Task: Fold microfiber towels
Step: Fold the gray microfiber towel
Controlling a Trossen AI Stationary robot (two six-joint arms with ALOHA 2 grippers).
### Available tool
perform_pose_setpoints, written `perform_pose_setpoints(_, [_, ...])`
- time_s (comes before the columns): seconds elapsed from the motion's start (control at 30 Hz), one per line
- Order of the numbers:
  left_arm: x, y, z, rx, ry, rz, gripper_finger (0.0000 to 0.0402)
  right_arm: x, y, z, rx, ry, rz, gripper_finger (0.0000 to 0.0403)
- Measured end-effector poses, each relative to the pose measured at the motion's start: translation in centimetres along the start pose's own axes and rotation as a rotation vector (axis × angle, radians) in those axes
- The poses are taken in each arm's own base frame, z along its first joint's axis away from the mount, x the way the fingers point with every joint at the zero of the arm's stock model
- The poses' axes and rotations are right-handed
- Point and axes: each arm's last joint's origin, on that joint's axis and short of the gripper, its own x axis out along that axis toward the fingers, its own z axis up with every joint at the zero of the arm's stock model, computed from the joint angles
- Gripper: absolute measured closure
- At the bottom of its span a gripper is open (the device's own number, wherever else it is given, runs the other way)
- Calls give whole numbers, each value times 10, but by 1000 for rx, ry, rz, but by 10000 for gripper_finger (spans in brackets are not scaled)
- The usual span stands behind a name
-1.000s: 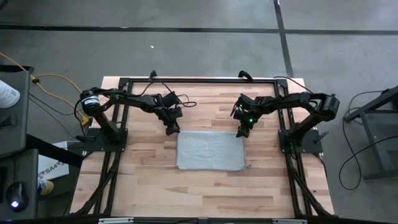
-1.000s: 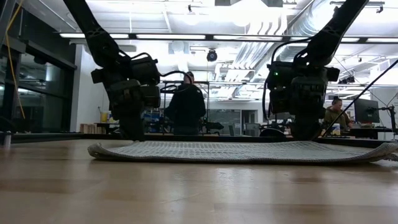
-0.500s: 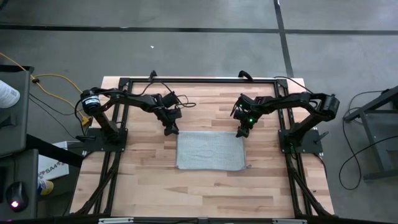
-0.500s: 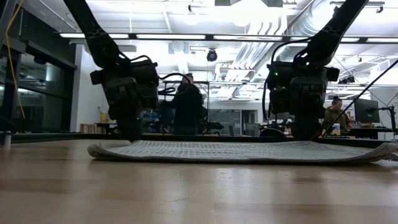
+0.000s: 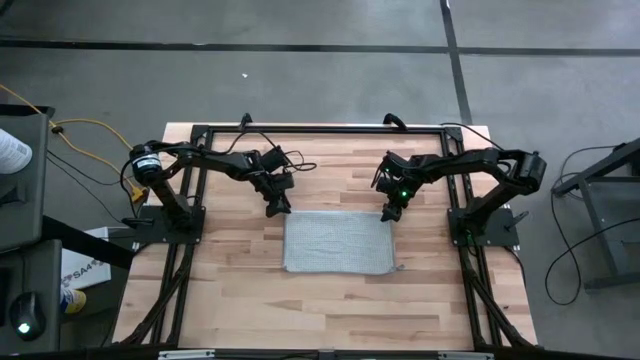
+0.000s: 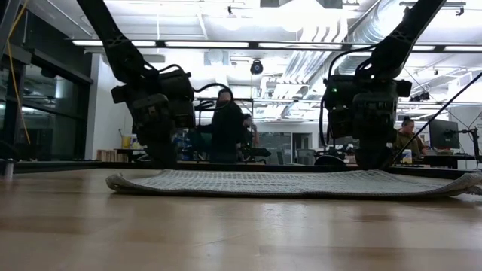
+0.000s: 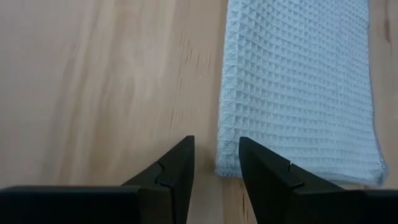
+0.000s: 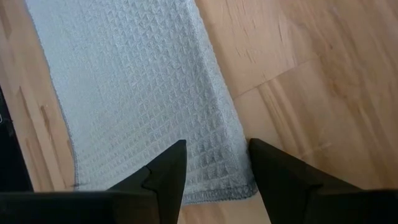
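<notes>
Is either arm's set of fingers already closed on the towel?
No. In both wrist views the fingers stand apart over the towel corners, nothing pinched between them.

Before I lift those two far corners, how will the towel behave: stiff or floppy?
Likely floppy: the towel lies flat, its edge barely rising off the table. Probably light, being thin cloth. Its waffle weave should grip rather than slip. The left tool and right tool stand open at its corners.

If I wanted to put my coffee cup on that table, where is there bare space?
Bare wood lies between the light grey ribbed towel and the wooden table's near edge, and between both arms at the far edge. The towel's far corners are crowded: left claw, right claw.
</notes>
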Motion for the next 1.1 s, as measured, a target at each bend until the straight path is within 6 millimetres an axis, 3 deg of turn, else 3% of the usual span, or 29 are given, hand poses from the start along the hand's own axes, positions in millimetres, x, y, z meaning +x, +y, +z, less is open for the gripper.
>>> perform_pose_setpoints(0.23, [4,3,-1,-7,9,-2,280,0,0,0,-17,-1,-11,256])
perform_pose_setpoints(0.53, [5,2,-3,-23,23,-49,369,-1,-4,0,-18,-12,-22,325])
perform_pose_setpoints(0.67, [6,0,-3,-20,28,-52,390,-2,-5,0,-23,-14,-13,339])
perform_pose_setpoints(0.8, [6,0,-3,-16,24,-50,383,-2,-5,0,-26,-14,-15,336])
perform_pose_setpoints(1.1, [6,0,-3,-16,24,-50,306,-2,-4,1,-29,-15,-5,303])
